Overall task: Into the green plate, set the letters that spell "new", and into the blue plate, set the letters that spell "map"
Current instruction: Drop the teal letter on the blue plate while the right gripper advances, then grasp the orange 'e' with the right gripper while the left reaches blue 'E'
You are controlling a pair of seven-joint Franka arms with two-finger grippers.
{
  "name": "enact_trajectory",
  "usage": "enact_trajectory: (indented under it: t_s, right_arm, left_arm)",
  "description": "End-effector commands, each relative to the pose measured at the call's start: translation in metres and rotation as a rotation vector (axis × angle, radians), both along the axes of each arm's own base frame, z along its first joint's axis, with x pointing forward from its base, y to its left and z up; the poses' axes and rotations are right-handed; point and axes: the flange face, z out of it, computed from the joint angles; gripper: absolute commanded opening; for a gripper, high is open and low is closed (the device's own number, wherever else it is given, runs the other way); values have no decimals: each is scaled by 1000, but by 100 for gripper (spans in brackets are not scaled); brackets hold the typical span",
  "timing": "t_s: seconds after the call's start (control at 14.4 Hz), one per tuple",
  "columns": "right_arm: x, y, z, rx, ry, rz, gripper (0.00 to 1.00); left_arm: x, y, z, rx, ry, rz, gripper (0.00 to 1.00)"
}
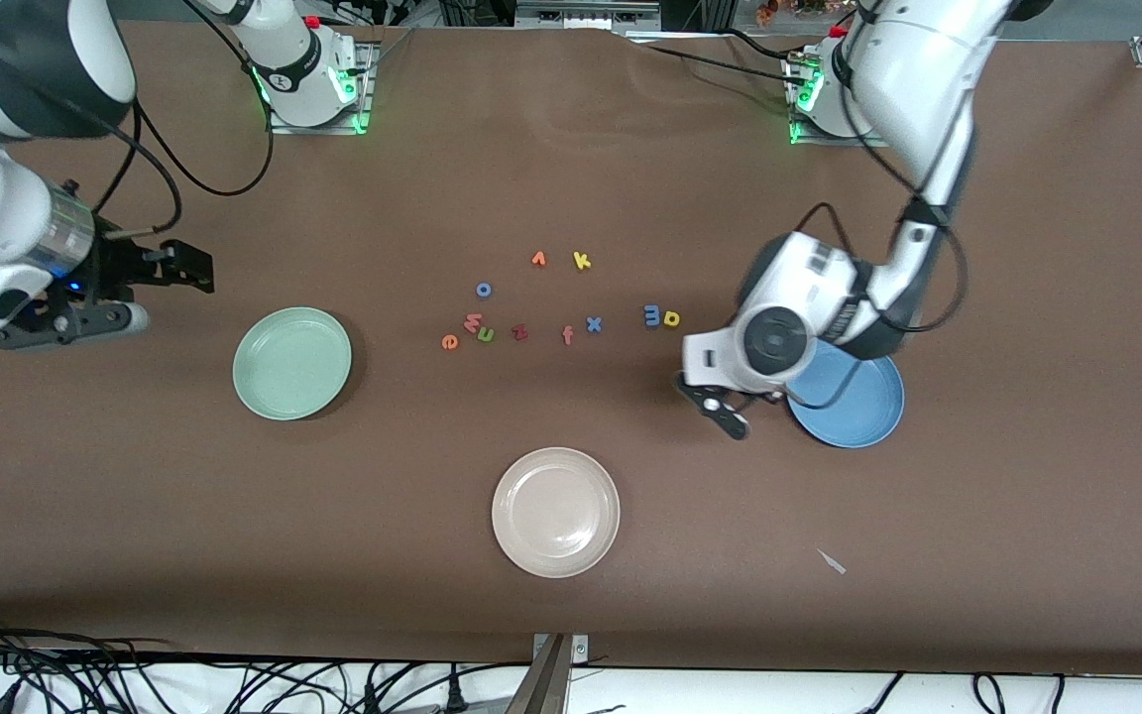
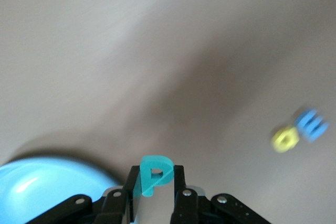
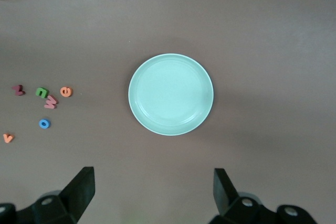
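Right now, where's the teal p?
The teal p is pinched in the left gripper, beside the blue plate at the left arm's end of the table.

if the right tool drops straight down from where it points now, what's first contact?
Likely bare table, just short of the green plate. The right tool stands open, facing down; the plate lies ahead of its fingertips, not between them. Depth is unclear.

both arms wear glossy white shells with black bands at the joints, and black cables loop along them. green lights glow at the bases. the left gripper (image 2: 153,199) and right gripper (image 3: 152,192) have black fingers with silver screws.
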Motion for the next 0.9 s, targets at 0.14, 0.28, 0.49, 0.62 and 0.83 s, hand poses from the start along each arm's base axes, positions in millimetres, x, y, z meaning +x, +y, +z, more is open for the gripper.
enact_trajectory:
  t_s: [0.14, 0.28, 0.49, 0.62, 0.83]
  right_arm:
    - [10, -5, -27, 38, 50, 60, 100]
    - [14, 8, -45, 66, 70, 81, 100]
    - [15, 71, -68, 50, 27, 4, 100]
    - [9, 103, -91, 52, 2, -98, 100]
    - [-12, 142, -138, 75, -53, -159, 100]
  left_arm:
    - [12, 91, -4, -20, 80, -69, 1]
    - [15, 109, -17, -48, 104, -92, 56]
    - [15, 110, -17, -51, 106, -95, 100]
    - [12, 102, -13, -60, 110, -83, 100]
    - [4, 75, -9, -97, 124, -16, 100]
